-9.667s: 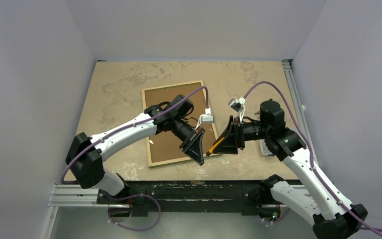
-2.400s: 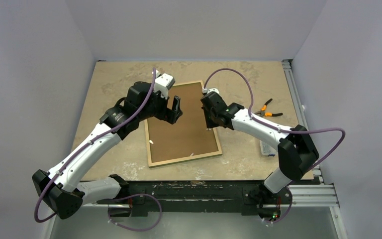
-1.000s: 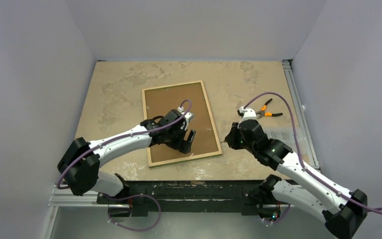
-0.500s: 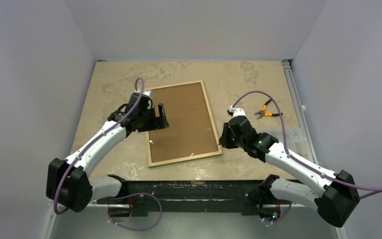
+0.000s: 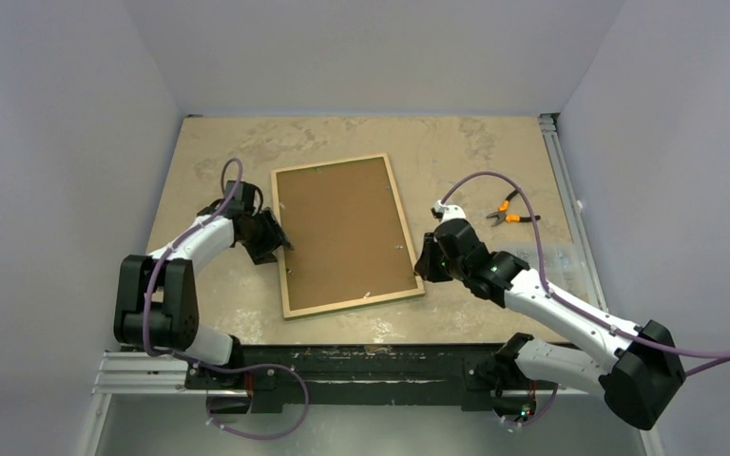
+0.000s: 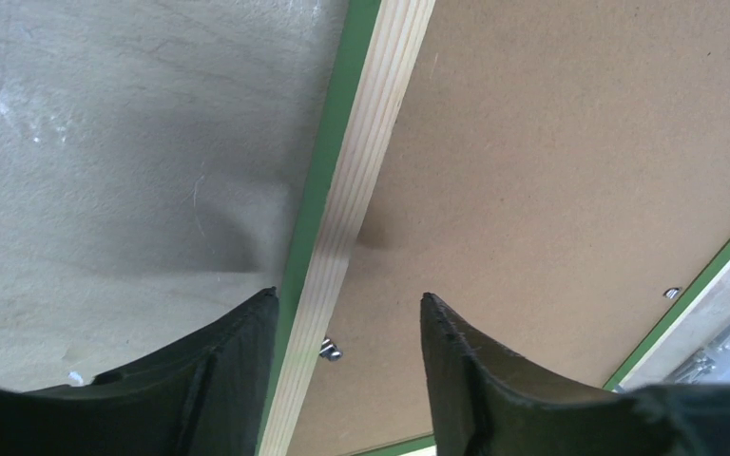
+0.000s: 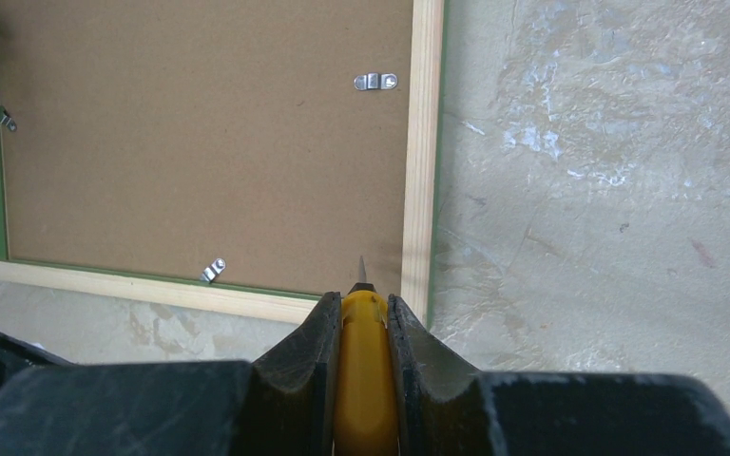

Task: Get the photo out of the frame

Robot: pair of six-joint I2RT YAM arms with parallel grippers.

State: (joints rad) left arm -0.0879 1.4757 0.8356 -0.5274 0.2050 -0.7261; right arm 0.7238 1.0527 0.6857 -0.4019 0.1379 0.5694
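Photo (image 5: 342,228) lies face down in the frame (image 5: 347,306), only its brown fibreboard back showing. The pair sits flat near the middle of the table (image 5: 219,161), slightly turned. Small metal tabs (image 7: 375,82) sit along the inner edge of the wood rails.

My left tool (image 6: 347,309) is at the frame's left long side, released. Its fingers are apart and straddle the pale rail, one over the green edge and the other over the fibreboard. That arm is folded tight, elbow back by its base and forearm low.

My right tool (image 7: 361,302) is clenched on a yellow handle (image 7: 363,380). The handle's thin metal tip points at the fibreboard just beside the right rail, close to the near right corner; I cannot tell whether it touches. That arm stretches long and low from its base. Orange pliers (image 5: 509,211) lie well off to the right.
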